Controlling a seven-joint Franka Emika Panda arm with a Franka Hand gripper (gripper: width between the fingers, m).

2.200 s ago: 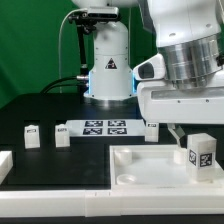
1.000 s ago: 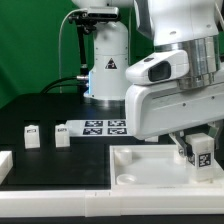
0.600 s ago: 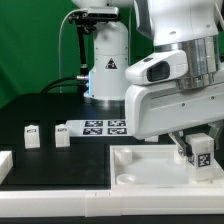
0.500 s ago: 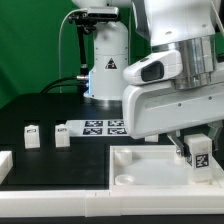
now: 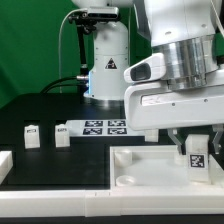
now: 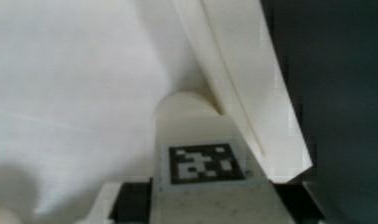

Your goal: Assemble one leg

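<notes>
My gripper [image 5: 196, 152] is shut on a leg [image 5: 197, 159], a small white block with a black-and-white tag on its face. It holds the leg upright over the right side of the large white tray-like slab [image 5: 135, 160], near its front right corner. In the wrist view the leg [image 6: 204, 150] runs up between the two dark finger pads [image 6: 140, 203], its tip close against the slab's raised rim [image 6: 239, 80]. Two more legs [image 5: 32, 135] [image 5: 62, 137] stand on the black table at the exterior view's left.
The marker board [image 5: 103, 127] lies behind the slab, with another small white peg [image 5: 150, 128] at its right end. A white part [image 5: 4, 165] pokes in at the left edge. The robot base [image 5: 108, 70] stands at the back.
The wrist has turned and shifted slightly sideways, and the gripper has closed on the leg over the slab's right corner.
</notes>
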